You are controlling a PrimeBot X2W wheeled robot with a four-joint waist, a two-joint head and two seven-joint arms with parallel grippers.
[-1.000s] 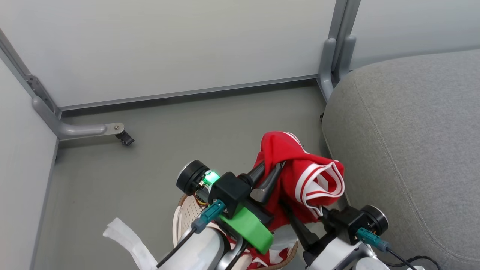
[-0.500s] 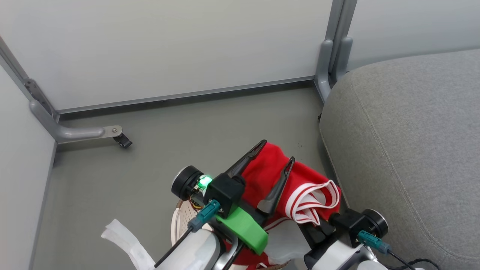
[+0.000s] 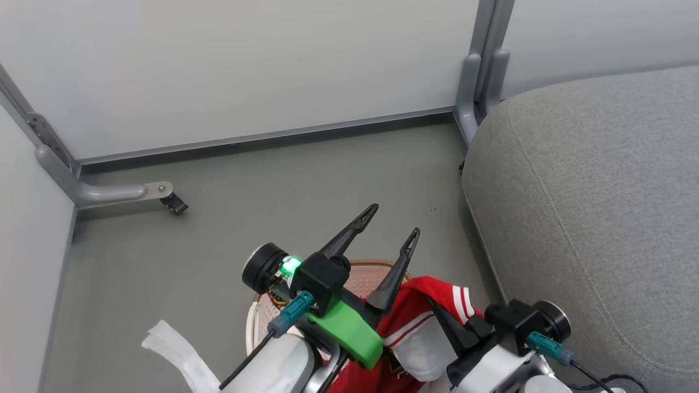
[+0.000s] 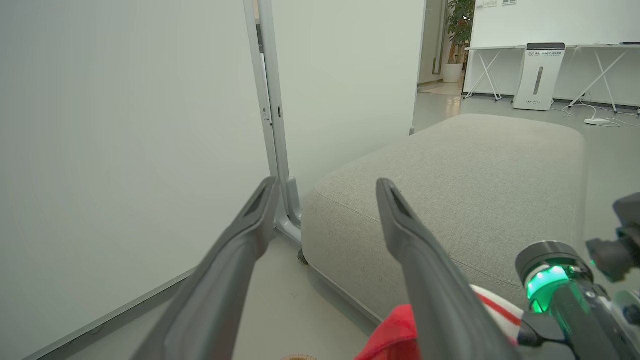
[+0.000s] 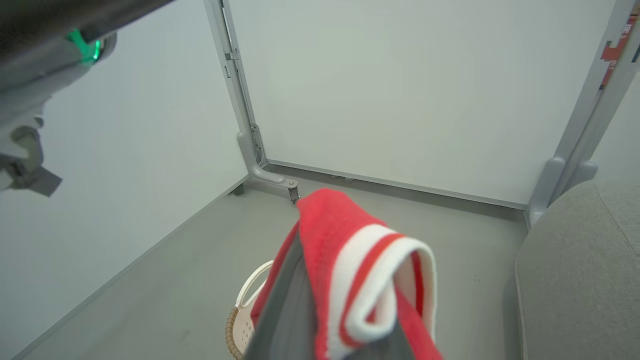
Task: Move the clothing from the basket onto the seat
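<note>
From the head view, the left gripper [image 3: 394,221] stood raised with its fingers spread wide and nothing between them. The floor and the brown rim of the basket [image 3: 365,267] showed through the gap. The clothing [image 3: 415,319] lay bunched below and to the right of those fingers, over the basket's near side, just beside the seat [image 3: 590,191] but not on it. The right gripper [image 3: 445,326] had its dark fingers pushed into the red cloth.

In the left wrist view, the two fingers of the left gripper [image 4: 327,189] were well apart, framing the seat [image 4: 450,190] and a partition post. A corner of the clothing [image 4: 392,336] showed low down, on either side of the right-hand finger.

In the right wrist view, the clothing [image 5: 360,260] was folded over the tips of the right gripper [image 5: 340,285]. Its fingers [image 5: 285,320] pinched the cloth, and the red and white-striped hem hid their ends. The garment hung clear above the basket [image 5: 244,307], with the seat [image 5: 575,280] off to the right — apart from the cloth.
</note>
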